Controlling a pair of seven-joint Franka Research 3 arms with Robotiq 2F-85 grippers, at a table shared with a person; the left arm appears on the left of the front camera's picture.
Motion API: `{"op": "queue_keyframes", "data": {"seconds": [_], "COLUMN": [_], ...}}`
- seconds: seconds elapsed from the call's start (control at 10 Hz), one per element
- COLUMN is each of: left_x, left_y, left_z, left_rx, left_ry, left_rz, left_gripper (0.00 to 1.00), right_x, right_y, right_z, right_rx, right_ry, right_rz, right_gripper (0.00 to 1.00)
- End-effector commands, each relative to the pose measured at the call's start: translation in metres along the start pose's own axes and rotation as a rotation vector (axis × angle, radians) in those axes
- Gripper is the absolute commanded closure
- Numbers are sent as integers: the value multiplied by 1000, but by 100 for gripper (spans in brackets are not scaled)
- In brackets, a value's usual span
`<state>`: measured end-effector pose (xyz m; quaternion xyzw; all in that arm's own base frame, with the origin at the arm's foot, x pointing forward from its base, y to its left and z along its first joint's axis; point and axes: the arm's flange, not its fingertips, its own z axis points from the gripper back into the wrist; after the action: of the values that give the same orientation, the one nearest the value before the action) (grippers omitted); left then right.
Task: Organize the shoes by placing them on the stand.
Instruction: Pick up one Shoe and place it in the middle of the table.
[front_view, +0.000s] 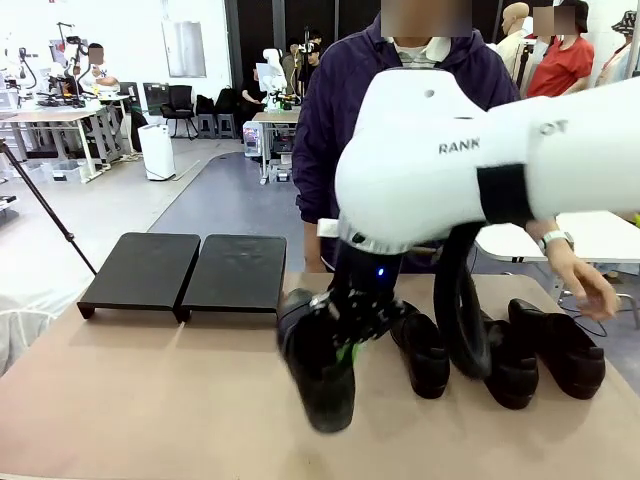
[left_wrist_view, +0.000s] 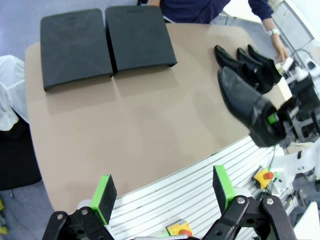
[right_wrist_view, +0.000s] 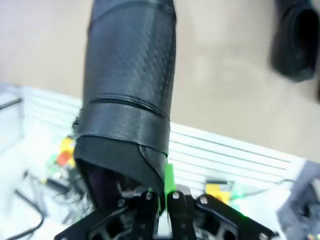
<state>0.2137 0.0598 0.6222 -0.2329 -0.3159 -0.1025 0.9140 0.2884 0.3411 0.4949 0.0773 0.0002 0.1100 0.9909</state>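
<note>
Aloft, off stand (front_view: 185, 270) — shoe (front_view: 318, 385), right fingers (right_wrist_view: 168, 180) gripping

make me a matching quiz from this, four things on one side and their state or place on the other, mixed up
1. left claw
2. right claw
3. stand
4. person's hand

a. bears no shoes
b. shut on a lifted shoe
c. open, holding nothing
d. near three shoes on the table

Pairs: 1-c, 2-b, 3-a, 4-d
</note>
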Motion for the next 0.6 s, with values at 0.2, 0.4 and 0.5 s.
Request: {"op": "queue_keyframes", "data": {"seconds": [0.2, 0.4, 0.5], "left_x": [0, 0, 0], "left_y": [0, 0, 0], "left_z": [1, 1, 1], "left_rx": [-21, -21, -21], "left_ry": [-4, -4, -4], "left_rz": [-10, -10, -10], "left_gripper": [0, 0, 0], "right_x": [0, -12, -9], "right_y": [0, 8, 28], "right_z": [0, -8, -21], "right_rx": [0, 2, -52], "right_ry": [0, -21, -50], "right_rz": [0, 14, 10], "right_gripper": [100, 100, 100]}}
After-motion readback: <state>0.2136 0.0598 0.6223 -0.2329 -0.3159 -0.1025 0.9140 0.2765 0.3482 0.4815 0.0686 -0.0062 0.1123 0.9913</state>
